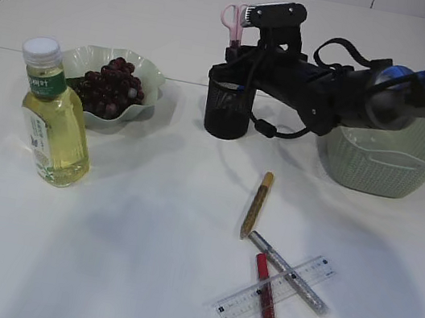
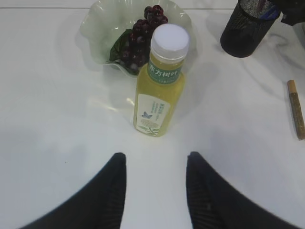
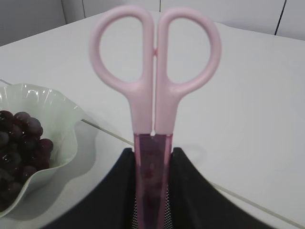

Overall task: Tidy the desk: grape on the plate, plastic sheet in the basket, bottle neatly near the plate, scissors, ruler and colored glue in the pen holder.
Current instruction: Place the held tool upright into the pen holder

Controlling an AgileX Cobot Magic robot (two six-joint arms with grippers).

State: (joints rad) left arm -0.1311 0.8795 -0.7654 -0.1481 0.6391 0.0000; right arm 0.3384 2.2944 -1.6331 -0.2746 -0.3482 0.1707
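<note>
Overhead of nothing but the pen holder (image 1: 227, 109), the right gripper (image 1: 243, 50) holds the pink scissors (image 1: 233, 22) upright, blades pointing down into its mouth. Below the left arm's camera, the left gripper (image 2: 155, 164) hangs open and empty, the bottle (image 2: 159, 83) standing just ahead. Close up on the right, the jaws clamp the translucent sheath, long axis vertical, handles up.

The setting looks like a robot lab or test room staged as a desk. A bare white table (image 1: 145, 221) fills the frame, its panels meeting in a seam across the upper half; plain pale wall panels run along the top edge. A black robot arm (image 1: 355, 89) reaches in from the right.
</note>
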